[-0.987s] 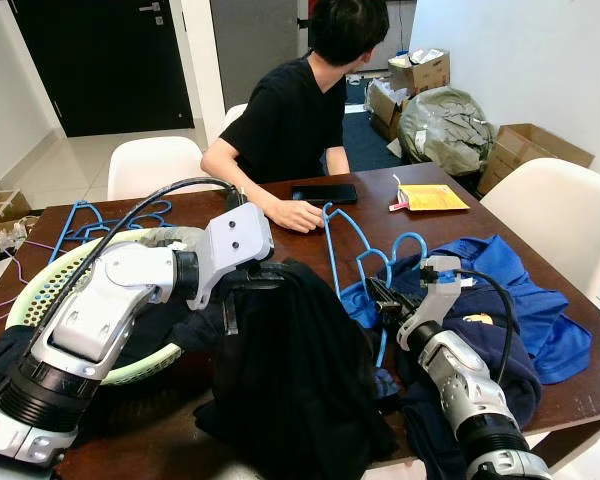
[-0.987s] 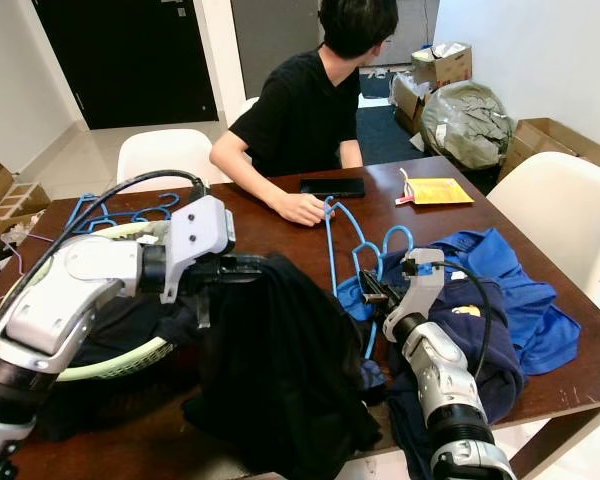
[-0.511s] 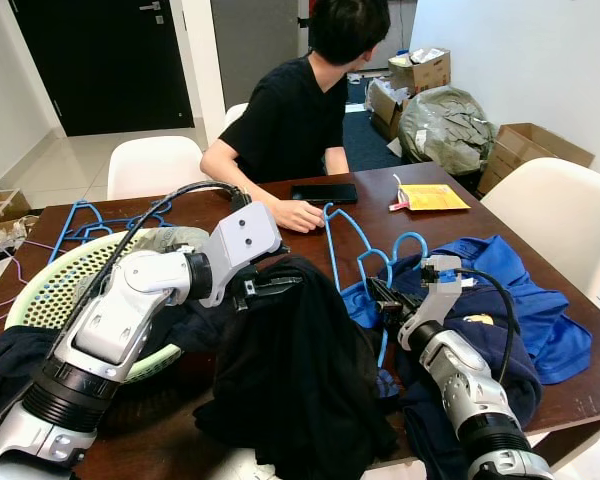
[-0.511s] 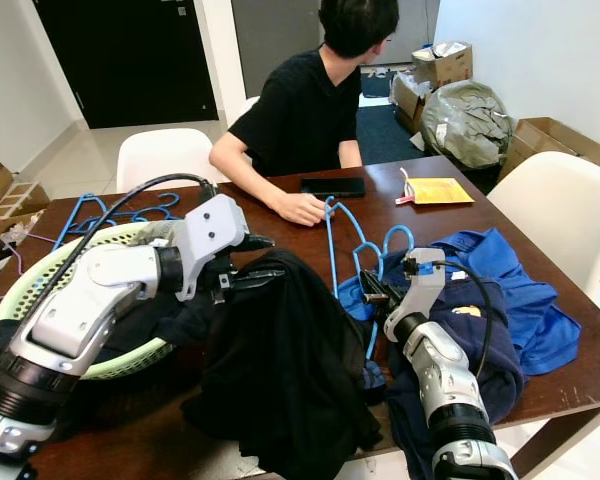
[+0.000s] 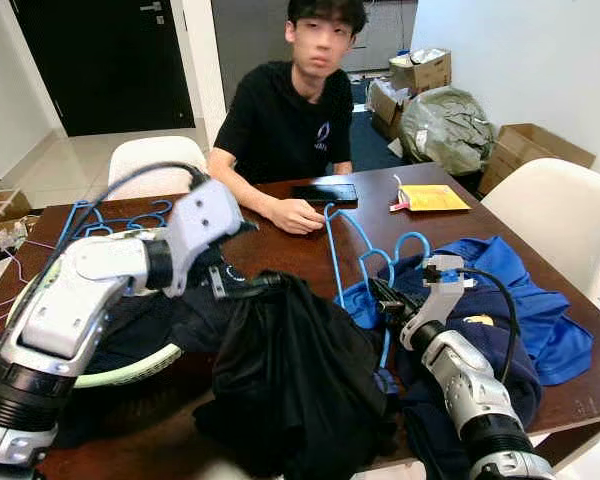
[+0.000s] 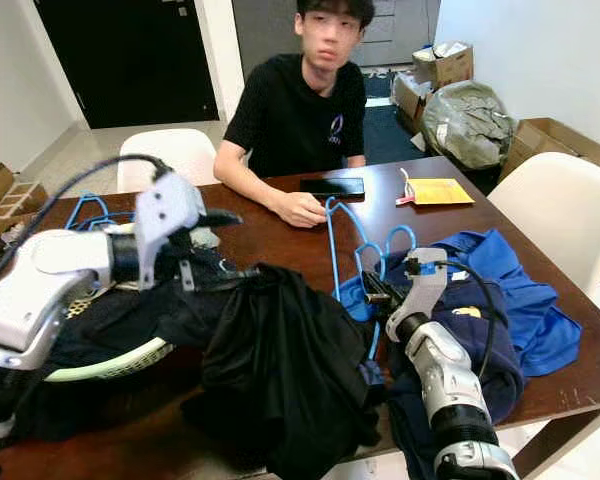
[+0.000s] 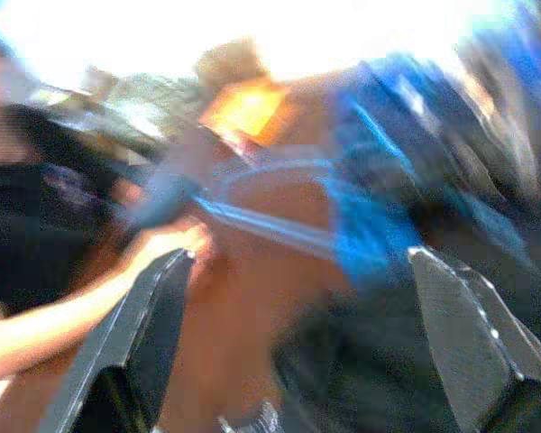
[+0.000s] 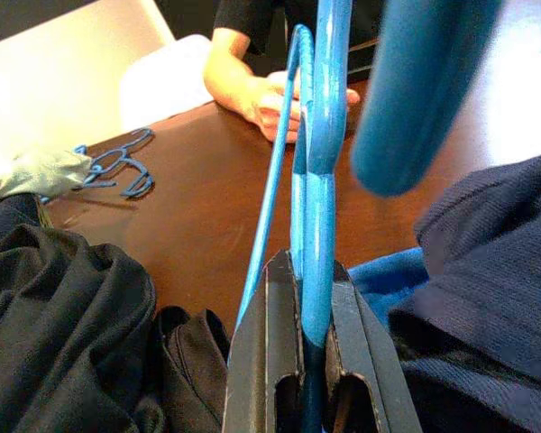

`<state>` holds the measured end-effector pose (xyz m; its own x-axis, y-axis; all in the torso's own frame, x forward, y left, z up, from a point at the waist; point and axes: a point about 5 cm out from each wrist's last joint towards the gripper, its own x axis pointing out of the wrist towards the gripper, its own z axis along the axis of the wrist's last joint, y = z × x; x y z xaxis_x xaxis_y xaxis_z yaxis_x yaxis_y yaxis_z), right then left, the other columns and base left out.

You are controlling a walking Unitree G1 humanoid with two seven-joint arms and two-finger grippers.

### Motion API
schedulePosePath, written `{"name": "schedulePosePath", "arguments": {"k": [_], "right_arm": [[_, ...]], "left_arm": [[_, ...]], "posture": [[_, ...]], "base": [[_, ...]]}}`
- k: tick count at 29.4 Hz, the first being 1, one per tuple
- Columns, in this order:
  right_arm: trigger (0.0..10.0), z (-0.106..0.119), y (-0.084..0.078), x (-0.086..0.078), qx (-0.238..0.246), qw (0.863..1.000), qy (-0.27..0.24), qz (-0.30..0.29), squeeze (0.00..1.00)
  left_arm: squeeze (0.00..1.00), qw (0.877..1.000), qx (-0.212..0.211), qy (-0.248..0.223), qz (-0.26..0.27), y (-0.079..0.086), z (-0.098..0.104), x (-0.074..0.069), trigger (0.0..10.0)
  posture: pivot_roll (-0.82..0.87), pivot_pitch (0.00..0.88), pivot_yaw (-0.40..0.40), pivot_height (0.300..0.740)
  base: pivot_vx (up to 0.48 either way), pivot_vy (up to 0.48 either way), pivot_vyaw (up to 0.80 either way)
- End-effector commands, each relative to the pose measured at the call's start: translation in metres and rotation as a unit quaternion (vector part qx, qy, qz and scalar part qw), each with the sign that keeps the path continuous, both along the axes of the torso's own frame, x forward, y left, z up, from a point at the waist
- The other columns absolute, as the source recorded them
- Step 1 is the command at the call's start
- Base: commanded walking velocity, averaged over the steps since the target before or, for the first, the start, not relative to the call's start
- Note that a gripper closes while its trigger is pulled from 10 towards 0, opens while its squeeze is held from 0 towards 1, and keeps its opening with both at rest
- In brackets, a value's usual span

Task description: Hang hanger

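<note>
A blue hanger (image 5: 345, 245) stands tilted over the table (image 5: 280, 250), its lower part gripped by my right gripper (image 5: 385, 295), which is shut on it (image 8: 308, 271). The hanger's top lies by a person's hand (image 5: 300, 215). A black garment (image 5: 300, 370) is heaped at the front middle. My left gripper (image 5: 242, 258) is open at the garment's upper left edge, the lower finger (image 5: 252, 283) touching the cloth. In the blurred left wrist view the fingers (image 7: 144, 334) stand wide apart with nothing between them.
A person (image 5: 285, 120) sits at the far side facing me. A green-white basket (image 5: 130, 365) with dark clothes is at the left. A blue shirt (image 5: 525, 290) and a navy garment (image 5: 490, 355) lie at the right. A phone (image 5: 325, 192), a yellow packet (image 5: 432, 197) and spare hangers (image 5: 100, 220) lie farther back.
My left arm has swung back to the left, drawing its gripper off the top of the black garment to its edge. The person has turned to face me. My right gripper has stayed put.
</note>
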<state>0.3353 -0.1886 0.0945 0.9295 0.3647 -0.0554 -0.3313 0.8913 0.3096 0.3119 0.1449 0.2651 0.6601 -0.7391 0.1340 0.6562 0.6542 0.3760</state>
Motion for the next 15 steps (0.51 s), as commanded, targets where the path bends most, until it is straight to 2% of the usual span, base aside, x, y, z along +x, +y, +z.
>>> {"name": "schedulePosePath", "arguments": {"k": [1, 2, 3, 4, 5, 6, 8, 9, 10, 12, 14, 15], "right_arm": [[10.0, -0.011, 0.004, -0.005, -0.009, 1.0, 0.024, 0.008, 0.0], [10.0, -0.011, 0.004, -0.005, -0.009, 1.0, 0.024, 0.008, 0.0], [10.0, -0.011, 0.004, -0.005, -0.009, 1.0, 0.024, 0.009, 0.0], [10.0, -0.011, 0.004, -0.005, -0.009, 1.0, 0.024, 0.009, 0.0], [10.0, -0.01, 0.004, -0.005, -0.009, 1.0, 0.023, 0.009, 0.0], [10.0, -0.01, 0.004, -0.005, -0.009, 1.0, 0.023, 0.009, 0.0], [10.0, -0.01, 0.004, -0.005, -0.007, 1.0, 0.023, 0.009, 0.0], [10.0, -0.01, 0.004, -0.005, -0.007, 1.0, 0.023, 0.009, 0.0], [10.0, -0.01, 0.004, -0.005, -0.007, 1.0, 0.023, 0.008, 0.0], [10.0, -0.009, 0.005, -0.005, -0.005, 1.0, 0.023, 0.009, 0.0], [10.0, -0.009, 0.005, -0.005, -0.005, 1.0, 0.023, 0.011, 0.0], [10.0, -0.009, 0.006, -0.004, -0.004, 1.0, 0.023, 0.012, 0.0]], "left_arm": [[0.0, 0.995, -0.078, 0.005, 0.059, 0.0, 0.003, 0.004, 10.0], [0.0, 0.995, -0.078, 0.005, 0.059, 0.0, 0.003, 0.004, 10.0], [0.0, 0.988, -0.12, 0.021, 0.098, -0.004, -0.006, 0.006, 10.0], [0.0, 0.988, -0.12, 0.021, 0.098, -0.004, -0.006, 0.006, 10.0], [0.0, 0.979, -0.152, 0.034, 0.135, -0.007, -0.017, 0.008, 10.0], [0.0, 0.979, -0.152, 0.034, 0.135, -0.007, -0.017, 0.008, 10.0], [0.0, 0.947, -0.213, 0.069, 0.23, -0.009, -0.041, 0.009, 10.0], [0.0, 0.947, -0.213, 0.069, 0.23, -0.009, -0.041, 0.009, 10.0], [0.0, 0.936, -0.226, 0.08, 0.26, -0.008, -0.047, 0.009, 10.0], [0.0, 0.927, -0.221, 0.085, 0.291, -0.009, -0.056, 0.01, 10.0], [0.0, 0.926, -0.218, 0.086, 0.296, -0.01, -0.058, 0.011, 10.0], [0.0, 0.928, -0.202, 0.083, 0.302, -0.014, -0.06, 0.011, 10.0]], "posture": [[0.08, 0.0, 0.028, 0.74], [0.08, 0.0, 0.028, 0.74], [0.08, 0.0, 0.027, 0.74], [0.08, 0.0, 0.027, 0.74], [0.08, 0.0, 0.029, 0.74], [0.08, 0.0, 0.029, 0.74], [0.08, 0.0, 0.031, 0.74], [0.08, 0.0, 0.031, 0.74], [0.08, 0.0, 0.031, 0.74], [0.09, 0.0, 0.026, 0.74], [0.09, 0.0, 0.026, 0.74], [0.08, 0.0, 0.026, 0.74]], "base": [[0.0, 0.0, 0.0], [0.0, 0.0, 0.0], [0.0, 0.0, 0.0], [0.0, 0.0, 0.0], [0.0, 0.0, 0.0], [0.0, 0.0, 0.0], [0.0, 0.0, 0.0], [0.0, 0.0, 0.0], [-0.356, 0.0, 0.0], [-0.388, 0.0, 0.0], [-0.398, 0.0, 0.0], [-0.394, 0.0, 0.0]]}}
